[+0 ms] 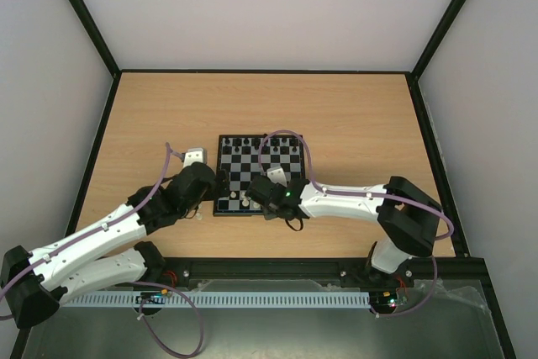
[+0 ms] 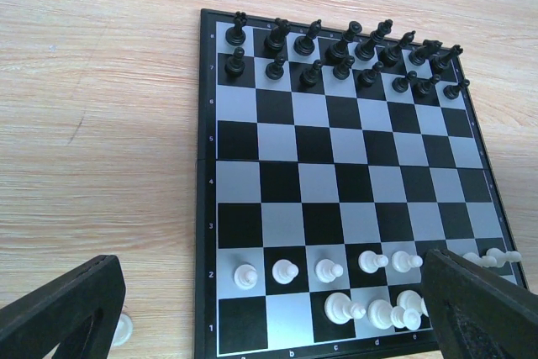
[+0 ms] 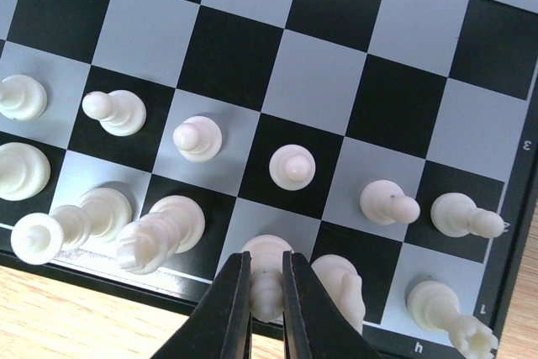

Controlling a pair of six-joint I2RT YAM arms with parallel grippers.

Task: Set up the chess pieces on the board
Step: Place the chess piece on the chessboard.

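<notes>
The board [image 1: 260, 171] lies mid-table. Black chess pieces [image 2: 340, 52] fill its two far rows. White pieces [image 2: 328, 271] stand in the two near rows, and squares a1 and b1 are bare. My right gripper [image 3: 266, 296] is shut on a white piece [image 3: 267, 285] standing on a pale back-row square beside a white knight [image 3: 340, 283]; it hangs over the board's near edge [image 1: 256, 199]. My left gripper [image 2: 273, 317] is open and empty, raised well above the board's near-left corner [image 1: 220, 184]. One white piece [image 2: 123, 328] lies on the table beside the left finger [image 2: 63, 313].
The wooden table [image 1: 353, 124] has a black raised rim [image 1: 108, 115] and pale walls on three sides. The right arm [image 1: 353, 201] reaches in across the near right, and the left arm [image 1: 101, 237] crosses the near left.
</notes>
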